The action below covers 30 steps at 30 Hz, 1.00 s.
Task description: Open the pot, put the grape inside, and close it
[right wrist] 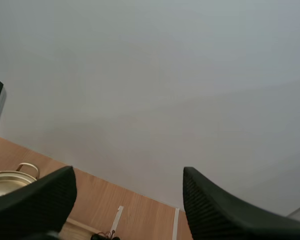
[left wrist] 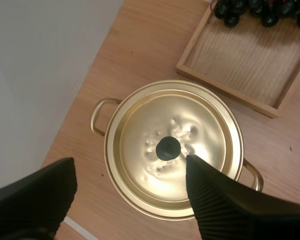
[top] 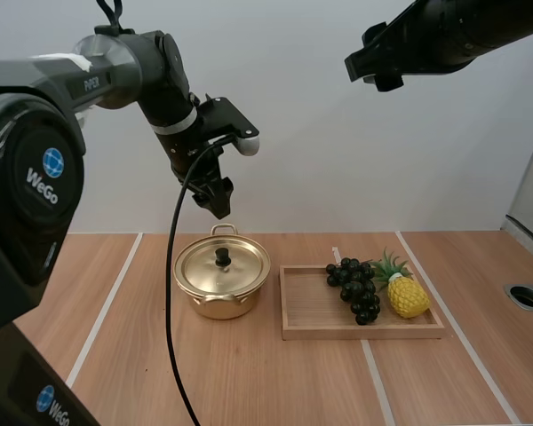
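Above the worktop [top: 275, 382] in the high view, the left arm bends down, its left end effector [top: 215, 197] hanging over the lidded pot [top: 222, 277]. The right end effector [top: 366, 60] is raised high, and the grapes [top: 354, 286] lie in the wooden tray [top: 355, 334]. Left wrist view: 2 fingers [left wrist: 220, 200] spread, flanking the lid knob [left wrist: 168, 148]. Right wrist view: its 2 fingers [right wrist: 215, 210] spread, holding nothing.

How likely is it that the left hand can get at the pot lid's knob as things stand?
Probably yes: the left hand hangs open above the knob, with nothing between them.
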Tool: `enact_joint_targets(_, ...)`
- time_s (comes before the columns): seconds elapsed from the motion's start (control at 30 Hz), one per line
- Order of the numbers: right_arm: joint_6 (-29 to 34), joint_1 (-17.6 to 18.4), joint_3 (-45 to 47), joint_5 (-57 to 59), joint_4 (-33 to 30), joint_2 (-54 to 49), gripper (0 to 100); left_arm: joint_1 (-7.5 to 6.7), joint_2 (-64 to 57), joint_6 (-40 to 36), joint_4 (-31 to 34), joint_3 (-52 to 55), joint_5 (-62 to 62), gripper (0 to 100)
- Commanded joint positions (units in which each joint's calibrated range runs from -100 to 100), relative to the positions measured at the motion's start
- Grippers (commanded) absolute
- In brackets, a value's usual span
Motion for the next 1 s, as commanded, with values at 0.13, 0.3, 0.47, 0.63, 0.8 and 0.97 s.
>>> enact_joint_targets(0.13, -0.7, -0.2, -0.6, 1.0, -0.6, -0.5, 100, -0.32, 5.1, -1.1, 0.0, 0.0, 0.1, 100)
enact_joint_targets(0.3, -0.7, -0.2, -0.6, 1.0, -0.6, -0.5, 100, -0.32, 5.7, -1.1, 0.0, 0.3, 0.1, 100)
enact_joint_targets(0.47, -0.7, -0.2, -0.6, 1.0, -0.6, -0.5, 100, -0.41, 6.2, 0.6, 0.0, 4.5, 0.1, 100)
enact_joint_targets(0.63, -0.7, -0.2, -0.6, 1.0, -0.5, -0.5, 100, -0.41, 6.3, 0.7, -0.5, 5.6, 0.1, 100)
enact_joint_targets(0.8, -0.7, -0.2, -0.6, 1.0, -0.5, -0.5, 100, -0.41, 6.3, 1.3, -2.1, 5.5, 0.1, 100)
enact_joint_targets(0.97, -0.7, -0.2, -0.6, 1.0, -0.5, -0.5, 100, -0.41, 7.1, 1.7, -2.3, 5.4, 0.1, 100)
